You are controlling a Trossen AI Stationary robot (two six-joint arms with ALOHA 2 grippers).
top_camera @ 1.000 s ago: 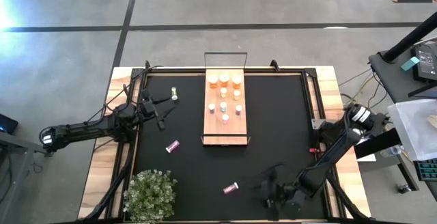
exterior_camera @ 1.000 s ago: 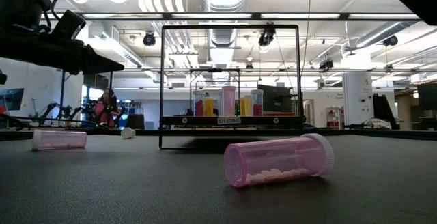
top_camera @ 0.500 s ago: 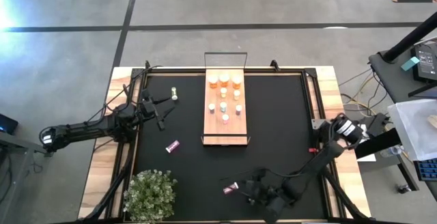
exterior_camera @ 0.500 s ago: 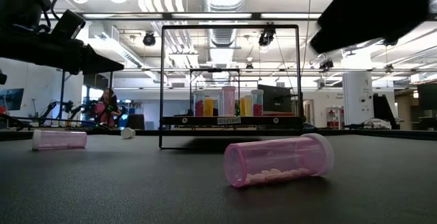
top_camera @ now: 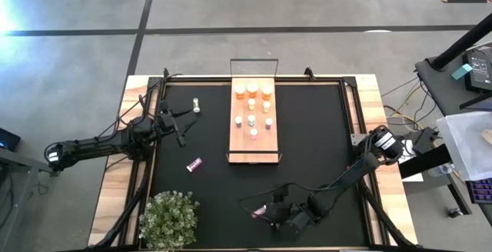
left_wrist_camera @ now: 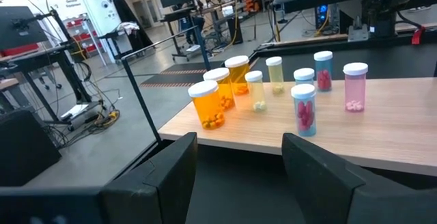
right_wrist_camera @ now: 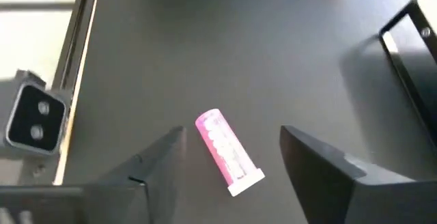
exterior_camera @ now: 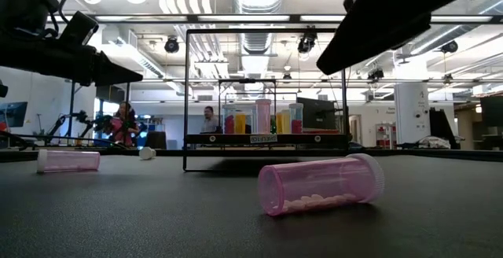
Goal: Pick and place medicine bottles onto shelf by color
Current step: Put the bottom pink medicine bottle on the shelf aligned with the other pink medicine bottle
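Observation:
A pink medicine bottle with a white cap lies on its side on the black mat near the table's front edge. My right gripper hovers open above it, one finger on either side, touching nothing. The shelf stands mid-table with orange, pale and pink bottles upright on it. Another pink bottle and a small pale one lie on the mat. My left gripper waits open at the table's left, facing the shelf.
A potted green plant stands at the near left corner. A small camera block sits at the mat's front edge near the pink bottle. Metal rails frame the mat. Open mat lies between the shelf and the near edge.
My right gripper has travelled along the near edge toward the table's left, arriving over the lying pink bottle, and it has entered the low view from the upper right. The bottle has stayed where it was.

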